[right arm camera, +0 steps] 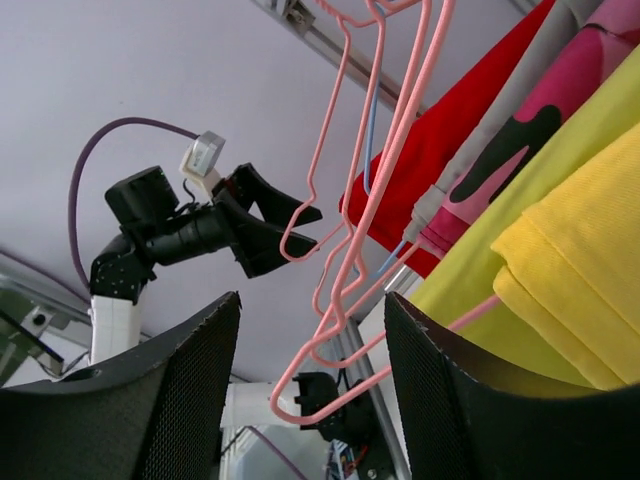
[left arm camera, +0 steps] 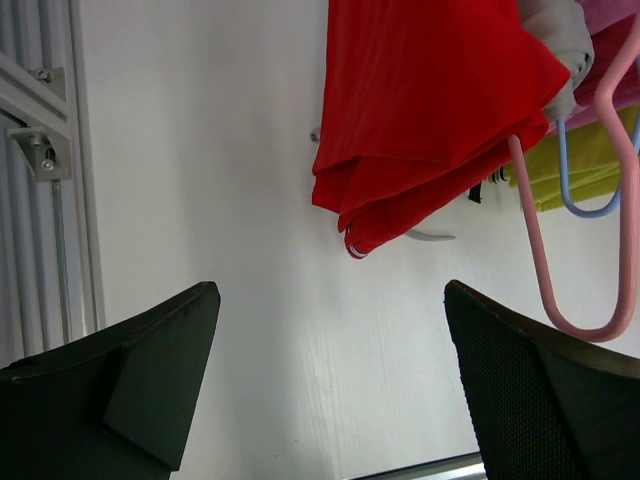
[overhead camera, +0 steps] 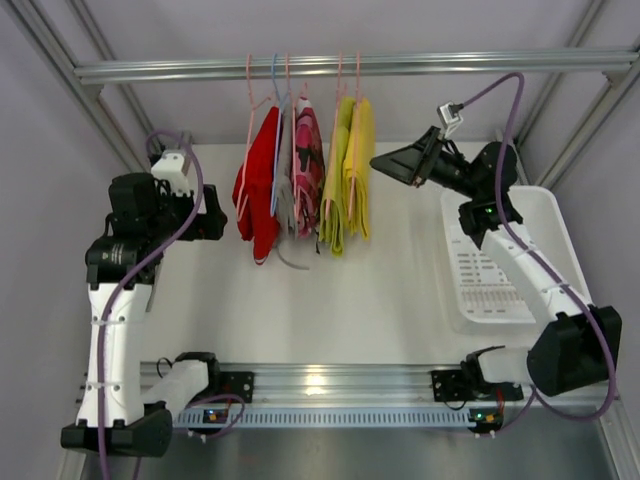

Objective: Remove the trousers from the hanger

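I see left gripper [left arm camera: 330,290] matte black fingers spread wide, empty | right gripper [right arm camera: 312,298] fingers apart by thin pink wire hanger [right arm camera: 347,262] | soft folded bright yellow trousers [overhead camera: 361,160], duller yellow-green trousers [overhead camera: 338,195] draped

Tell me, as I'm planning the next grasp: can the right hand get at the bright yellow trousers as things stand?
Probably yes. The right hand sits just beside the bright yellow trousers, on their outer side, fingers apart, with nothing between them in the top view.
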You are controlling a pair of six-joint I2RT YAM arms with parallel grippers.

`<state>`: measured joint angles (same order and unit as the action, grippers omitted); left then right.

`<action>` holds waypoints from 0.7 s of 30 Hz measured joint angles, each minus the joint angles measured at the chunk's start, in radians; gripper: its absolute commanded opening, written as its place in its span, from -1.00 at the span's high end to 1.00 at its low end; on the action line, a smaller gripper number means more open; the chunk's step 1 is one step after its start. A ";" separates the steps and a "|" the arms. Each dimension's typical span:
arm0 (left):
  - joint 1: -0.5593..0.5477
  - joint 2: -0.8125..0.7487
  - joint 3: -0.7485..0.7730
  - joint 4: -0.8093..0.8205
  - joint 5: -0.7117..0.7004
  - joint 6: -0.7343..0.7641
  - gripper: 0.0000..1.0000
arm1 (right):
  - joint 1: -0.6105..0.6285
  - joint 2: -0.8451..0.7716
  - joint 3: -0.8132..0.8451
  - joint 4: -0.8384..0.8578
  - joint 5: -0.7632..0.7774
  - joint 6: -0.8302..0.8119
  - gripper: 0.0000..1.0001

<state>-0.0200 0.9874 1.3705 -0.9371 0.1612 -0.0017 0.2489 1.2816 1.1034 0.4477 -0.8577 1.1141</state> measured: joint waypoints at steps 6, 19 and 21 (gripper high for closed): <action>0.117 0.036 0.024 -0.001 0.128 -0.069 -0.98 | 0.054 0.123 0.058 0.094 0.007 0.073 -0.13; 0.166 0.042 -0.005 0.001 0.214 -0.122 -0.98 | 0.097 0.274 0.154 0.249 0.007 0.174 0.02; 0.166 0.042 -0.006 0.001 0.213 -0.124 -0.98 | 0.107 0.282 0.154 0.265 0.008 0.181 0.06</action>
<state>0.1463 1.0294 1.3647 -0.9360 0.3744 -0.1257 0.3557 1.5639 1.2579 0.7124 -0.8501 1.2949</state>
